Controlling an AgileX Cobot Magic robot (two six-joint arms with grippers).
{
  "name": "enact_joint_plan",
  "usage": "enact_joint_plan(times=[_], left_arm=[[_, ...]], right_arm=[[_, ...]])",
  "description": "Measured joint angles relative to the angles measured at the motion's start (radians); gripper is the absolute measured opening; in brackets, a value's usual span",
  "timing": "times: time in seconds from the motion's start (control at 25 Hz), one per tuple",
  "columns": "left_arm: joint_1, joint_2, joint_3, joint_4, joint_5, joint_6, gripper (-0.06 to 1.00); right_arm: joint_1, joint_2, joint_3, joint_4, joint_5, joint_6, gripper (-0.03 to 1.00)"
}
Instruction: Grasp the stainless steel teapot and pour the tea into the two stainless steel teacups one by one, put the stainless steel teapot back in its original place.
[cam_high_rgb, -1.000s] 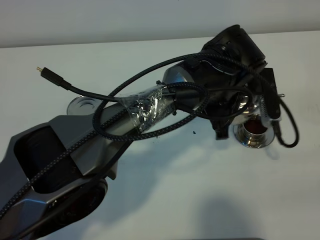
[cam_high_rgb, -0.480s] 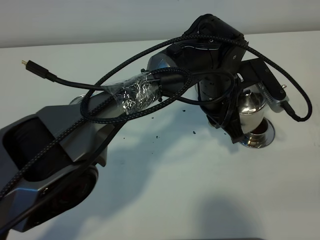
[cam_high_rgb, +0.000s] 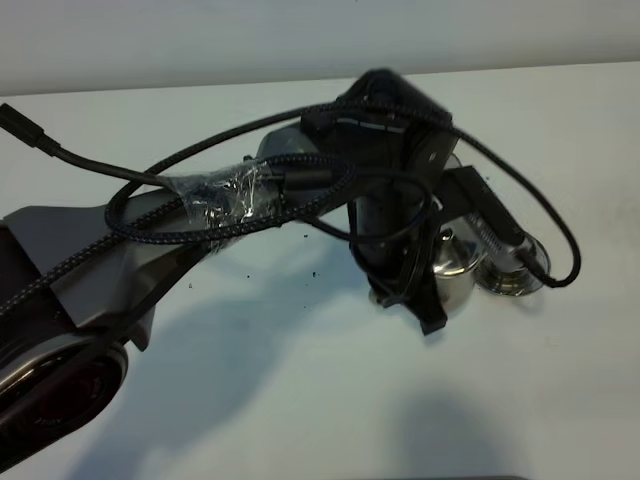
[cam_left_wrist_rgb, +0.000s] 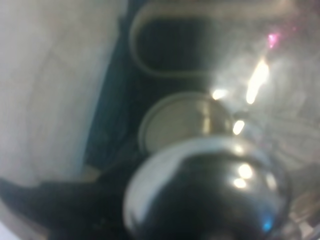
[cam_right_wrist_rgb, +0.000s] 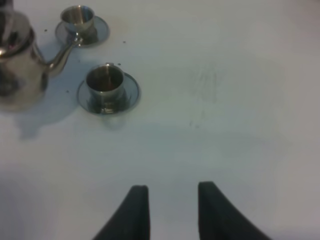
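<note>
My left gripper (cam_high_rgb: 428, 300) is shut on the stainless steel teapot (cam_high_rgb: 457, 268), holding it upright just left of one teacup (cam_high_rgb: 516, 276) on its saucer. The left wrist view is a blur of the pot's shiny lid (cam_left_wrist_rgb: 210, 185). From the right wrist, the teapot (cam_right_wrist_rgb: 19, 62) points its spout (cam_right_wrist_rgb: 61, 56) between the two stainless steel teacups, the near one (cam_right_wrist_rgb: 105, 81) and the far one (cam_right_wrist_rgb: 77, 16). Whether they hold tea I cannot tell. The original place is hidden. My right gripper (cam_right_wrist_rgb: 172, 200) hangs over bare table, fingers slightly apart and empty.
The left arm (cam_high_rgb: 250, 200) with its looping black cables (cam_high_rgb: 130, 178) stretches across the white table (cam_high_rgb: 300, 400) and covers much of its middle. Small dark specks (cam_high_rgb: 318, 273) lie on the table near the pot.
The left arm has swung the teapot away from above the right-hand teacup, toward the front and left. The pot has come upright. The right gripper has not changed.
</note>
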Motion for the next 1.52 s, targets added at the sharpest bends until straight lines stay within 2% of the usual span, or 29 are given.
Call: enact_joint_plan(times=[0.52,0.76,0.88,1.04,1.16,1.32,1.52], left_arm=[[0.0,0.0,0.093,0.0,-0.199,-0.043,0.22],[0.005,-0.019,0.127,0.028,-0.229,-0.045,0.22],[0.025,-0.072,0.127,0.044,-0.234,-0.045,0.22],[0.094,-0.128,0.122,0.088,-0.251,-0.042,0.22],[0.159,-0.129,0.088,0.103,-0.252,-0.015,0.22],[0.208,-0.097,-0.008,0.124,-0.233,0.044,0.22],[0.231,0.046,-0.221,0.216,-0.121,0.073,0.22]], right_arm=[[0.0,0.0,0.0,0.001,0.0,0.0,0.23],[0.0,0.0,0.0,0.001,0.0,0.0,0.23],[0.0,0.0,0.0,0.001,0.0,0.0,0.23],[0.0,0.0,0.0,0.001,0.0,0.0,0.23],[0.0,0.0,0.0,0.001,0.0,0.0,0.23],[0.0,0.0,0.0,0.001,0.0,0.0,0.23],[0.0,0.0,0.0,0.001,0.0,0.0,0.23]])
